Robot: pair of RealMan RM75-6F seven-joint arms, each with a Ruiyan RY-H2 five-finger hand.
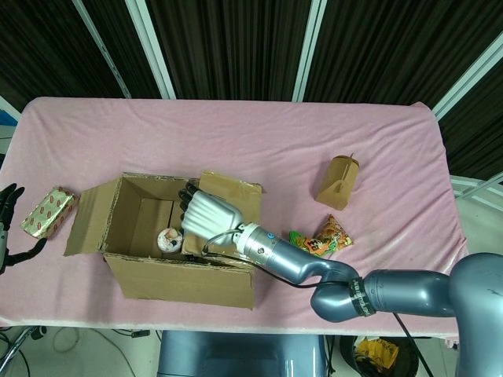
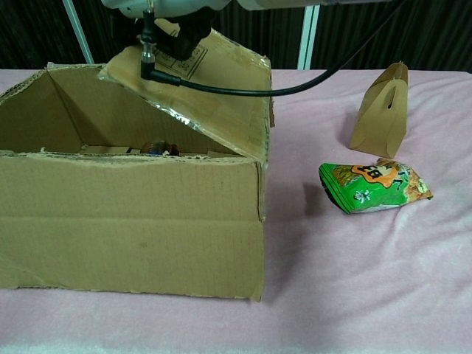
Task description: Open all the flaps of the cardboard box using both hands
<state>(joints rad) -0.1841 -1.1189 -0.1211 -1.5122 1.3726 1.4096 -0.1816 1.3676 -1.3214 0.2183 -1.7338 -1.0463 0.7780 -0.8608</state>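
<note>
Pink cloth-covered table (image 1: 259, 149) with dark slatted curtains behind. Brown cardboard box (image 1: 169, 271) sits at about 8 o'clock on the table, small round item (image 1: 167, 239) inside. Its left flap (image 1: 86, 218) is already folded out. Right hand (image 1: 207, 217) has its fingers curled under the edge of the right-side flap (image 2: 210, 92), holding it half raised, tilted over the box opening. Left hand (image 1: 8, 206) sits at the 9 o'clock edge, well apart from the box; dark fingers look spread, holding nothing. Step in hand: lifting the right flap. Next likely means swinging it out toward 3 o'clock past vertical. Foil-wrapped block (image 1: 49, 212), green-orange snack bag (image 1: 319, 239) and brown paper carton (image 1: 339, 182) lie outside.
</note>
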